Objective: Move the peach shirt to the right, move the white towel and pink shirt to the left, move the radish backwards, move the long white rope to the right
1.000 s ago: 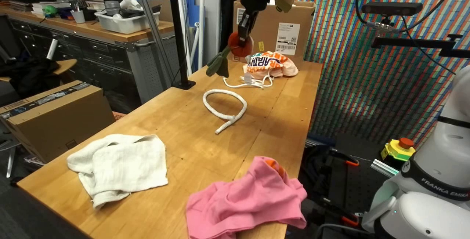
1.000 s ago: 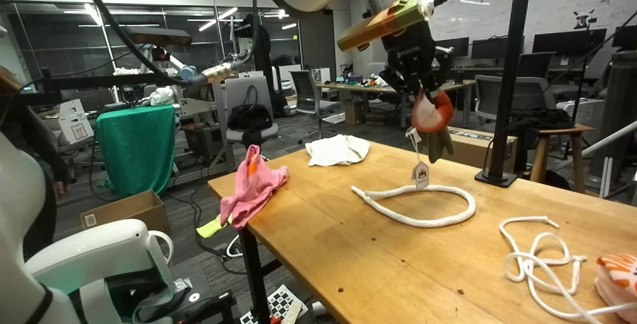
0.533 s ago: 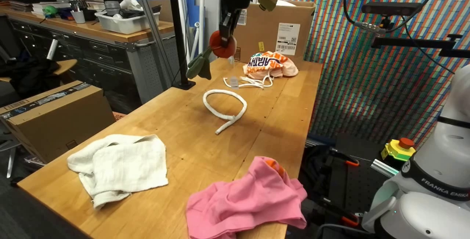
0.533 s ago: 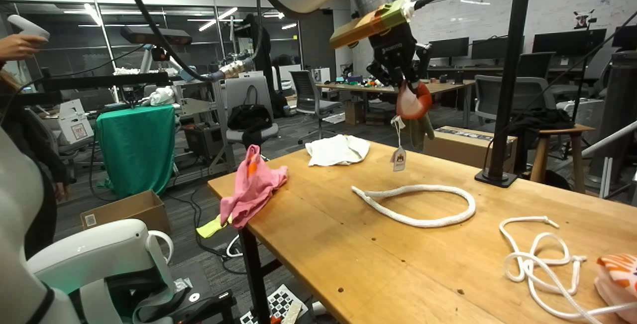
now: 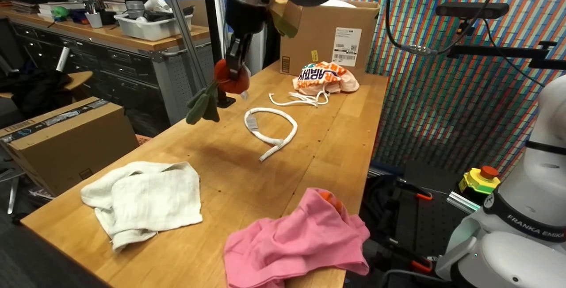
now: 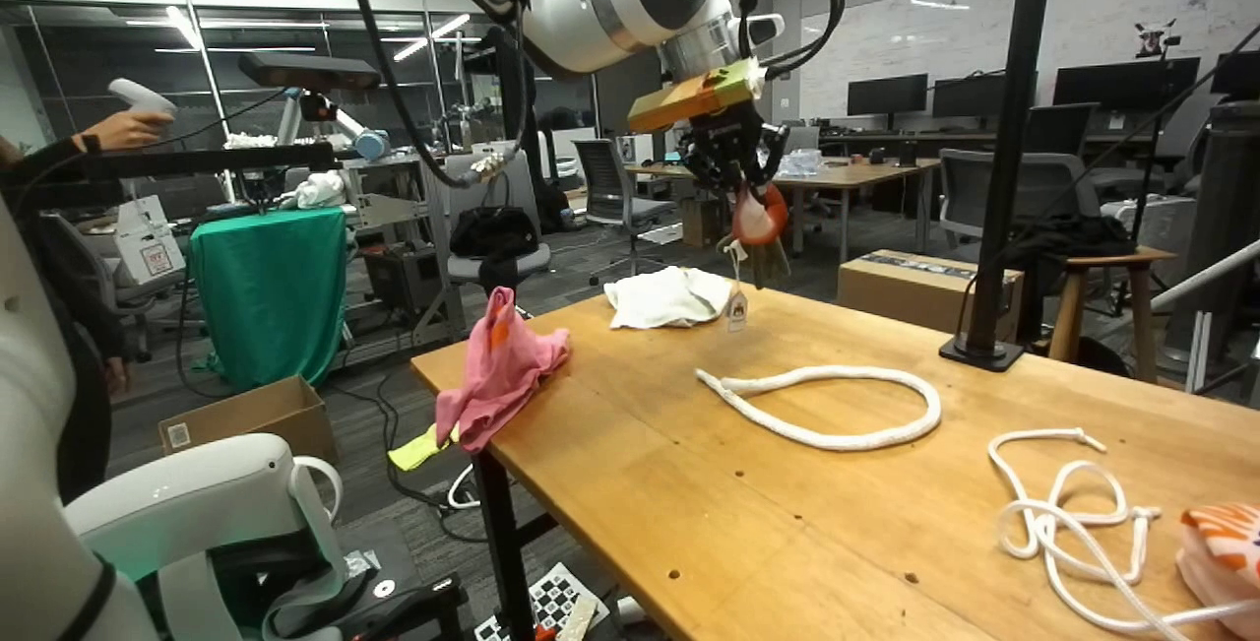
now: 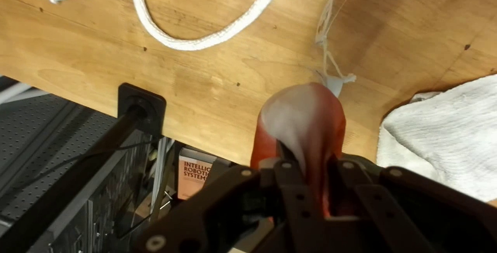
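Jaws were clenched on the radish (image 5: 227, 84), which hung clear of the surface (image 5: 239, 182), its tag (image 6: 737, 311) dangling below. Long axis ran aslant: red end at the jaws, leaves (image 5: 198, 107) angled down and away from the robot base (image 5: 526, 257). In the wrist view it sat between rope (image 7: 194, 44) and towel (image 7: 446, 128). Judged next: lowering between them, leaves likely to touch first.

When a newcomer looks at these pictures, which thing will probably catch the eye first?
Most likely the red radish, held in midair by the gripper above the wooden table. Next, perhaps, the bright pink shirt, crumpled and hanging partly over the table's edge. Then the thick white rope, lying in a loop on the table.
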`<state>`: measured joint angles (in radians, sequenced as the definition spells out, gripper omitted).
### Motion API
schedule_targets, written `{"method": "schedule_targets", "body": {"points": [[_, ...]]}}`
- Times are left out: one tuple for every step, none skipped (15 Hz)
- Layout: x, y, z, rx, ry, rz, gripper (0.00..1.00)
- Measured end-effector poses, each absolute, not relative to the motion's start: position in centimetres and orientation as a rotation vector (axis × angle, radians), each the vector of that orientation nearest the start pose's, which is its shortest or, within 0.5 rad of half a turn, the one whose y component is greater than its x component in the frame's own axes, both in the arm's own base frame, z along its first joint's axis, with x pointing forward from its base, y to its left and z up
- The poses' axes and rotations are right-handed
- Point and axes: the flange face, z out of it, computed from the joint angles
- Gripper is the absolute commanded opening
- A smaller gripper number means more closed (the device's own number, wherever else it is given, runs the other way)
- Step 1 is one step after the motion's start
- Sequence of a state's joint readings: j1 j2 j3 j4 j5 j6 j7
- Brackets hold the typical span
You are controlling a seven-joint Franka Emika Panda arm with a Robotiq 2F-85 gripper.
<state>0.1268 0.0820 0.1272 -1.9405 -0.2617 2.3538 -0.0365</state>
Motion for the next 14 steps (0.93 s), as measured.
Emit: {"method": "schedule_targets", "body": {"points": [[59.4, 15.7, 46.9, -3.17, -0.72, -0.595, 0.1], [59.9, 16.4, 46.1, -3.162, -0.719, -0.611, 0.1], [60.6, 17.1, 45.2, -3.156, -0.71, -0.633, 0.1], [61.2, 17.5, 44.5, -3.15, -0.693, -0.657, 0.1], [61.9, 17.9, 43.7, -3.143, -0.672, -0.685, 0.1], [62.7, 18.3, 42.9, -3.137, -0.643, -0.717, 0.1], [63.4, 18.5, 42.2, -3.132, -0.614, -0.754, 0.1], [64.1, 18.6, 41.5, -3.13, -0.583, -0.789, 0.1], [64.8, 18.7, 40.9, -3.13, -0.555, -0.822, 0.1], [65.5, 18.6, 40.3, -3.134, -0.526, -0.852, 0.1], [66.1, 18.6, 39.7, -3.141, -0.499, -0.879, 0.1], [66.7, 18.5, 39.2, -3.149, -0.476, -0.902, 0.1], [67.2, 18.3, 38.7, -3.158, -0.455, -0.921, 0.1], [67.7, 18.2, 38.3, -3.169, -0.435, -0.932, 0.1]]}}
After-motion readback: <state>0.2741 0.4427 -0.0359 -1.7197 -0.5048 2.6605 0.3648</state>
